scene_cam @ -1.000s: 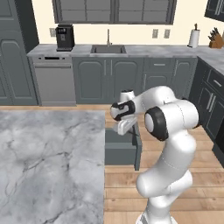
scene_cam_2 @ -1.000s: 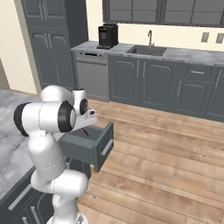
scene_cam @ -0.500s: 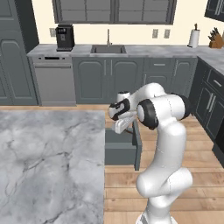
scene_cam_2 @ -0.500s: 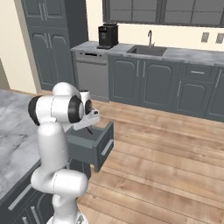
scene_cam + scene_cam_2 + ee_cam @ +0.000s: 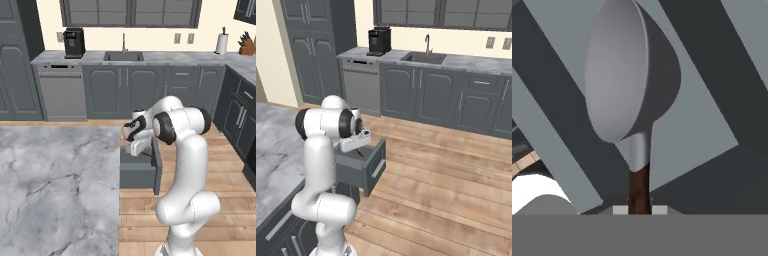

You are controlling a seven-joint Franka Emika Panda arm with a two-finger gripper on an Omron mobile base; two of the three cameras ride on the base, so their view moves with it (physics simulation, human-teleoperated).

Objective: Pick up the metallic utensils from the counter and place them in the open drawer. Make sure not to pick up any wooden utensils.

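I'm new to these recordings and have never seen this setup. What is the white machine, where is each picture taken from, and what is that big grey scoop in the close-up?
The white machine is a jointed robot arm on a rolling base, in a rendered kitchen. Two pictures come from cameras on the base, behind the arm to its left and right. Both show the marble counter and the open drawer in its dark cabinet, with the arm reaching over the drawer. The close-up comes from a camera on the arm's hand, looking along its claw. The claw is shut on the thin dark handle of a grey-headed utensil, the scoop you see. Behind it are dark grey panels, apparently the drawer.
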